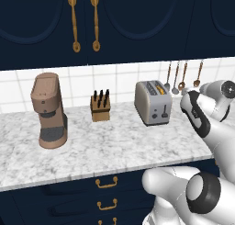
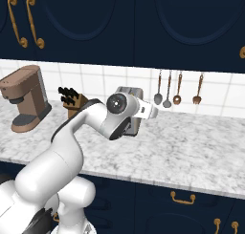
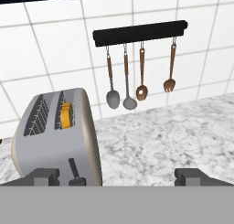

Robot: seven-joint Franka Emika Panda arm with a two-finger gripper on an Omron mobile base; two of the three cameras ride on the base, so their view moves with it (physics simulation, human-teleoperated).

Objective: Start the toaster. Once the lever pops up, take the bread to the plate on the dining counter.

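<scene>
The gripper [image 3: 117, 176] is hanging wide open and empty beside the toaster [image 3: 57, 138]; it should be waiting for the lever [image 3: 76, 173] to pop up.

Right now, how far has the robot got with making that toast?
Under way. Starting the toaster looks done: the bread sits in a slot of the toaster, and the lever shows on its narrow face, apparently already pressed. In hand: the open gripper hangs close to the toaster's narrow face, touching nothing. Left: wait for the pop-up, then carry the bread to the plate on the dining counter.
</scene>
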